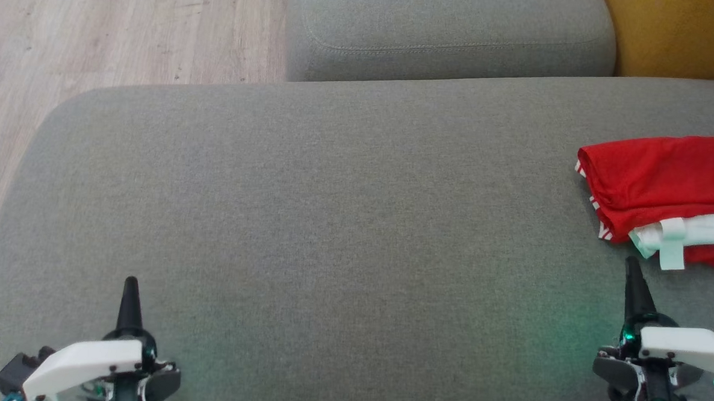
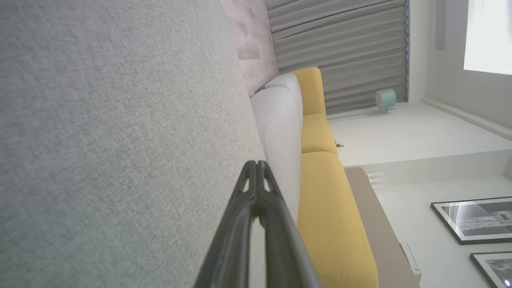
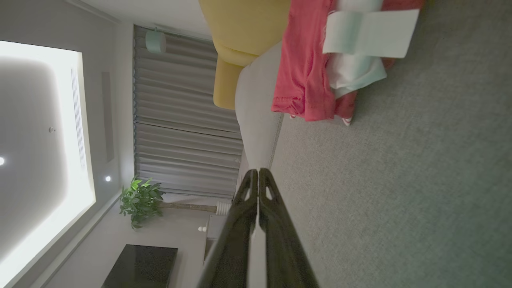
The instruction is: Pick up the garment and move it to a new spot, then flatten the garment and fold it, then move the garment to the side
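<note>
Garment (image 1: 653, 183): red, folded, on sofa cushion (image 1: 332, 223), far right.
Left hand (image 1: 130, 284): pressed together, empty.
Right hand (image 1: 632, 265): pressed together, empty, just beside garment.

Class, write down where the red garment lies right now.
In the head view the red garment lies folded at the far right of the grey cushion, just ahead of the right gripper, apart from it.

There's the red garment (image 1: 653, 177), folded into a compact bundle and lying flat at the far right of the grey sofa seat (image 1: 332, 223), its right part cut off by the head view's edge. Red-and-white striped trim (image 1: 604, 231) peeks out along its left edge. A white band (image 1: 711, 228) runs across the near side, with a white tab (image 1: 672, 250) hanging off it. The top layer is mostly smooth.
</note>
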Motion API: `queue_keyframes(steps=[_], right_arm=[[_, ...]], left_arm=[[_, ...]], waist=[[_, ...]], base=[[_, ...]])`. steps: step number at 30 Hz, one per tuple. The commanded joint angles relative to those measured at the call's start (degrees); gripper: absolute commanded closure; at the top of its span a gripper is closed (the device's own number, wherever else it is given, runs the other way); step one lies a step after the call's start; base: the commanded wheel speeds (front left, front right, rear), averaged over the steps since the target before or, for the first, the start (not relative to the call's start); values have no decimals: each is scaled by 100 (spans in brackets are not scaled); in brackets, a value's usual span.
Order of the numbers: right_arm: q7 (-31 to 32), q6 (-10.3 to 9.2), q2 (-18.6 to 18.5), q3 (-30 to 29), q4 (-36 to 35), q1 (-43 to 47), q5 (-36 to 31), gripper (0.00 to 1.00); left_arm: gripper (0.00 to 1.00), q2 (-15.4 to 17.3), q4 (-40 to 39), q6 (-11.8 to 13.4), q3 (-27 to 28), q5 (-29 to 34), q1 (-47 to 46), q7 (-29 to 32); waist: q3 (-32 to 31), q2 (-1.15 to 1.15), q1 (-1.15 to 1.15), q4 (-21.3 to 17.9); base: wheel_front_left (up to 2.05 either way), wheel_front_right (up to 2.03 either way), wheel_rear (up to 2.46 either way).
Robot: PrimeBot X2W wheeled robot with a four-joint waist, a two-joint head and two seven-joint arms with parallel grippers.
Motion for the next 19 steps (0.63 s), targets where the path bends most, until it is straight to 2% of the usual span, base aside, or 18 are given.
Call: queue_keyframes(steps=[1, 19], right_arm=[[51, 19, -64, 54, -238, -303, 161, 100], [354, 22, -64, -129, -369, -321, 1311, 100]], left_arm=[[100, 34, -192, -55, 247, -117, -307, 37], [100, 33, -237, -180, 533, -1087, -398, 346]], waist=[[1, 0, 0, 1], [27, 0, 0, 10]], base=[[0, 0, 0], [0, 0, 0]])
